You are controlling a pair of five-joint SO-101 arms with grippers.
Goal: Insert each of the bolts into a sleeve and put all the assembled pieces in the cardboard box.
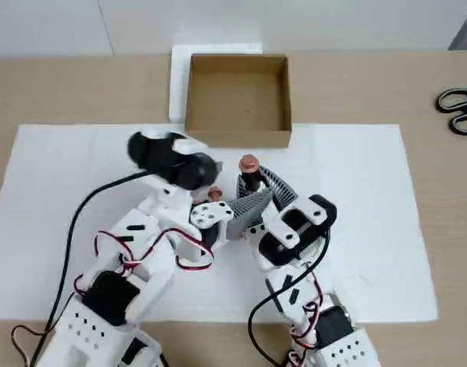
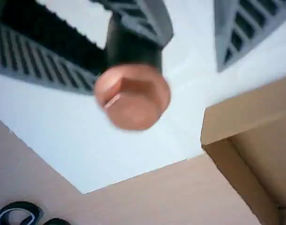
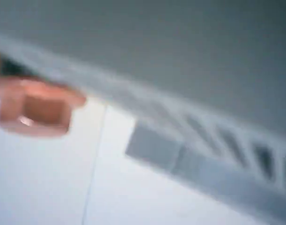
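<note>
Right jaws: I am gripping the sleeve (image 1: 251, 183), bolt (image 1: 249, 162) sitting in it.
Left jaws: I cannot tell their state.
Box (image 1: 237, 139): waiting at 12 o'clock, nothing lying inside yet.

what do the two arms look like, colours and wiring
Both are white plastic with black motor blocks; one arm carries looping red wires and a thick black cable; the other arm has a thin black cable and red wires near its base.

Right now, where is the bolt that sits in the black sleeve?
In the high view the bolt stands in its sleeve over the white paper, just in front of the cardboard box's near wall, between the left arm and the right arm.
</note>
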